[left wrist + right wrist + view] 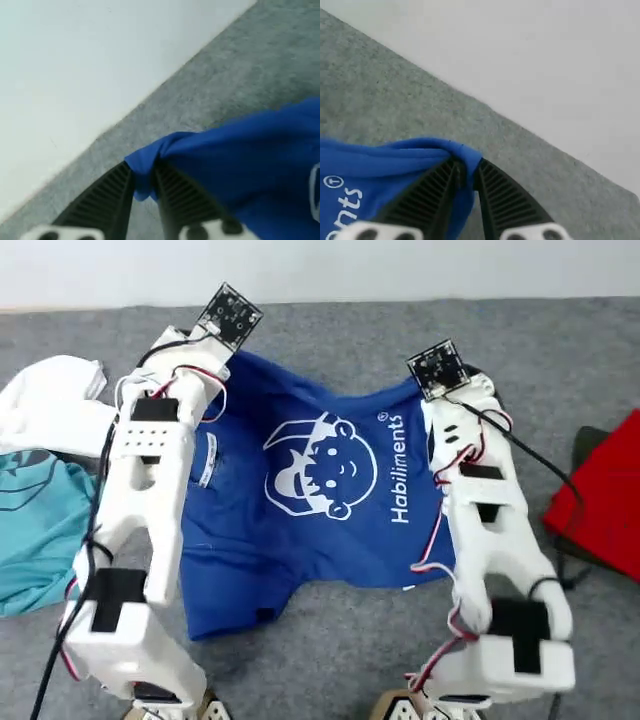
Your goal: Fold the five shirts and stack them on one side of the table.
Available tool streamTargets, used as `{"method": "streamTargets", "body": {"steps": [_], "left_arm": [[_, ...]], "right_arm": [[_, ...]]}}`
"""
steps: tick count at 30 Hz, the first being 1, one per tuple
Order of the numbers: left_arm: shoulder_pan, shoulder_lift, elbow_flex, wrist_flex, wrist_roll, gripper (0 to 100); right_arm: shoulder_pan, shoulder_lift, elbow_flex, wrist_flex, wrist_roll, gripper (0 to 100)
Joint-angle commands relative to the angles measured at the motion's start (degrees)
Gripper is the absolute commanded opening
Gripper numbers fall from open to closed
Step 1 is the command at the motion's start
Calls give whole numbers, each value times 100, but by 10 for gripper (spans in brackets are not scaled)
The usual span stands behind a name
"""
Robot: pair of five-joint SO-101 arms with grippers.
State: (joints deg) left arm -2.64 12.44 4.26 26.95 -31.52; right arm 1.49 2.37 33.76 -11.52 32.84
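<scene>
**Left gripper** [143,174]: ribbed fingers narrowed onto a bunched corner of the blue shirt [240,165], with a small tuft of cloth poking out between the tips.

**Right gripper** [467,167]: fingers likewise almost together, pinching the other corner of the same edge, with the fabric rolled over the tips.

**Hold:** both pinches sit on the shirt's far edge, one at each end, toward the far edge of the table [340,665]. In the wrist views that edge appears raised off the grey surface. The paired hold keeps the edge stretched between the arms. I judge this to be a pull toward the far side to spread the garment flat. Taking the corners rather than the middle should keep the edge straight.

**Shirt:** in the high view it lies print-up in the middle of the table, between the two arms. Its near edge rests on the surface and is somewhat rumpled toward the near left corner. That resting edge likely slides along as the shirt is drawn out.

**Other garments:** a white shirt [50,400] and a teal shirt [35,520] lie at the table's left edge, the white one farther back. A red shirt [605,490] lies at the right edge. The red one looks neatly folded and is stacked on a dark one, so the task appears to be partly done.
</scene>
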Motion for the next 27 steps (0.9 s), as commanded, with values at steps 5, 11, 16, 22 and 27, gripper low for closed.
{"method": "streamTargets", "body": {"steps": [5, 11, 16, 22, 27], "left_arm": [[-105, 536, -760, -1284, -26, 3], [-105, 1240, -2255, -1231, -18, 3], [-70, 1512, -3371, -545, -18, 3], [-70, 1820, -4215, 176, -18, 3], [-62, 1829, -4391, 1705, -18, 3]], "right_arm": [[-22, 927, -1776, -286, 35, 9], [4, 1903, -3358, -242, 44, 9], [-22, 2193, -3886, -233, 53, 9], [66, 2202, -3877, -215, 53, 9], [101, 2185, -3868, 716, 53, 9]]}}
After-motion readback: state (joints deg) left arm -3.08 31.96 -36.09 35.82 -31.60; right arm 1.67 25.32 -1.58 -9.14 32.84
